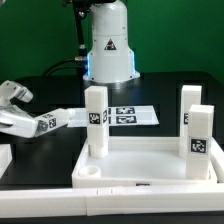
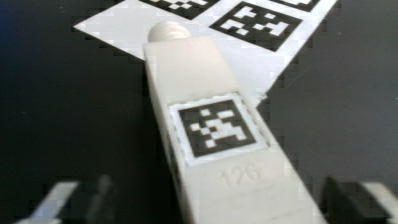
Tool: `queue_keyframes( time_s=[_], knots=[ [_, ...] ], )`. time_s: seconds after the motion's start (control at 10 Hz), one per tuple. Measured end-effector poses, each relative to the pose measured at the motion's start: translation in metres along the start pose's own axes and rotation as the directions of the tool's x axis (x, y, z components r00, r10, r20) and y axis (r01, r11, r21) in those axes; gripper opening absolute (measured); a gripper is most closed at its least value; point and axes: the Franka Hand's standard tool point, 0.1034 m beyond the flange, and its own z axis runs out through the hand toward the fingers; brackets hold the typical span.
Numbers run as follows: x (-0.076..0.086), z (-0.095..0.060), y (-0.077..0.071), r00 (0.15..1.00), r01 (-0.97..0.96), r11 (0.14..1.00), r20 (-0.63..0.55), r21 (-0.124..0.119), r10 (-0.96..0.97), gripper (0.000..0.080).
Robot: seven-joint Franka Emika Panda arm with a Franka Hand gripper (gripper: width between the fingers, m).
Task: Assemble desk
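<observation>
Now the gripper (image 2: pixel 215 200) is around a loose leg (image 2: pixel 201 120) that lies on the black table (image 2: pixel 338 110) at the exterior view's left, and its fingers (image 2: pixel 68 200) stand apart on both sides of the leg; if they already touch it I cannot tell, the view is too blurred there. If they close off the middle, the leg may twist or slip out. The leg's rounded tip lies over the marker board (image 2: pixel 240 18). At the near side is the desk panel (image 1: pixel 150 165), and inside its raised rim three legs (image 1: pixel 95 122) stand upright in corner sockets
</observation>
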Motion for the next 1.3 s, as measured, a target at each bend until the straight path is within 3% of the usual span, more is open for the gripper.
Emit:
queue_keyframes(
  time_s=[0.1, 0.2, 0.4, 0.5, 0.6, 0.7, 0.9, 1.0, 1.2, 1.3],
  knots=[
    [0.002, -0.001, 0.0, 1.0, 0.001, 1.0, -0.015, -0.002, -0.001, 0.041],
    [0.002, -0.002, -0.001, 1.0, 0.004, 1.0, -0.028, -0.002, -0.004, 0.0283],
    [-0.004, -0.011, -0.008, 0.999, 0.018, 1.0, -0.034, -0.003, -0.018, 0.0283],
    [-0.016, -0.029, -0.027, 0.99, 0.058, 0.998, -0.125, -0.004, -0.059, 0.0283],
    [-0.04, -0.044, -0.042, 0.976, 0.104, 0.995, -0.195, 0.001, -0.102, 0.0283],
    [-0.049, -0.052, -0.047, 0.951, 0.161, 0.987, -0.264, -0.024, -0.162, 0.0283],
    [-0.042, -0.052, -0.048, 0.896, 0.163, 0.986, -0.412, -0.038, -0.164, 0.0283],
    [-0.046, -0.059, -0.056, 0.872, 0.173, 0.983, -0.455, -0.055, -0.179, 0.0284],
    [-0.078, -0.103, -0.101, 0.776, 0.272, 0.954, -0.557, -0.128, -0.296, 0.0284],
    [-0.088, -0.124, -0.126, 0.683, 0.315, 0.932, -0.639, -0.178, -0.353, 0.0284]
  ],
)
